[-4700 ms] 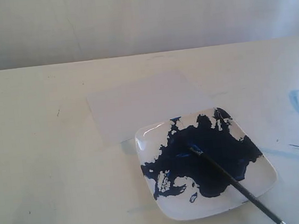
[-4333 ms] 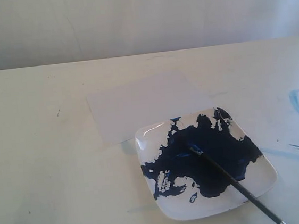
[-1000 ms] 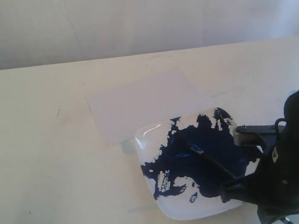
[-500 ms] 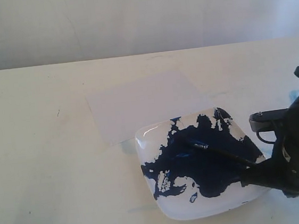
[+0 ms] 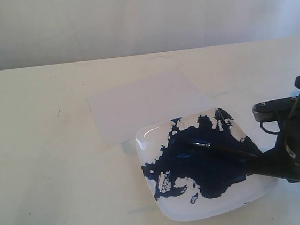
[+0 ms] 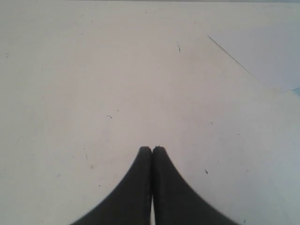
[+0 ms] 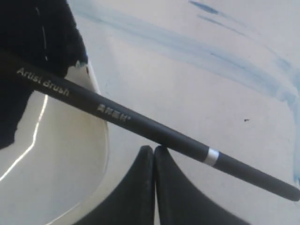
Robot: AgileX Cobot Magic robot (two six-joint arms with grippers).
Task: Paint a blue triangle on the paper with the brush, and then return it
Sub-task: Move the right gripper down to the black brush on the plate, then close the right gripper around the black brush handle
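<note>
1. Right wrist view: the right gripper has its fingers pressed together, and the brush crosses just past their tips. I cannot tell whether they touch it.
2. Its handle spans from the plate out over the surface, which carries pale blue smears.
3. Exterior view: the bristle tip lies in the paint pool, and the handle runs toward 4 o'clock to the gripper at the plate's 3 o'clock edge.
4. At 11 o'clock from the plate, the paper lies flat.
5. Over bare surface, the left gripper hangs with its fingers together.
</note>
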